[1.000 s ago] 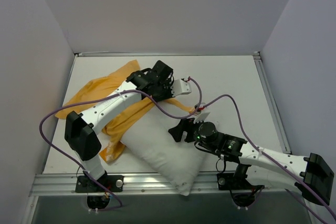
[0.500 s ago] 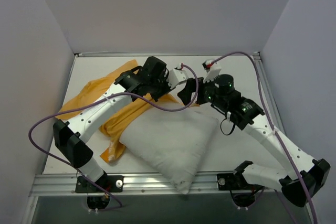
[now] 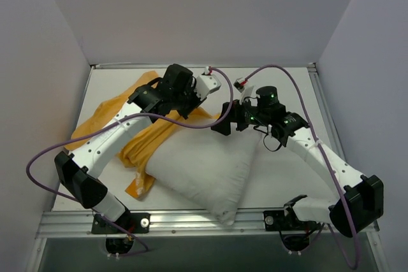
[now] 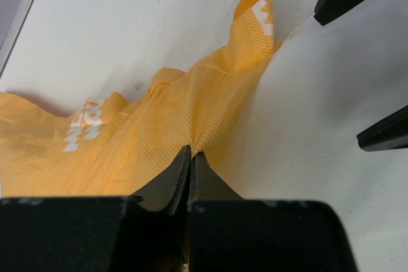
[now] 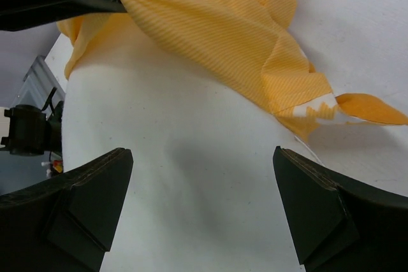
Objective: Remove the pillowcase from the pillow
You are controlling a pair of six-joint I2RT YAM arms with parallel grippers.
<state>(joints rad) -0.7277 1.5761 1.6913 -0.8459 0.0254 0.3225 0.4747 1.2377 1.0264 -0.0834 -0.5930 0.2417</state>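
Pinching a pillowcase (image 4: 127, 132) fold tight in the left end effector (image 4: 190, 157), at the pillow's (image 3: 204, 170) far edge. Holding the right end effector (image 5: 203, 157) wide open just above the pillow's far corner. Mid-peel, seemingly, with pillow mostly bare on the desk (image 3: 287, 93). Next, likely: pin pillow, drag pillowcase off leftward.

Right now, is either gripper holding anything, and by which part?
The left gripper is shut on the pillowcase, pinching a fold of its orange fabric right beside the pillow. The right gripper is open over the pillow, holding nothing.
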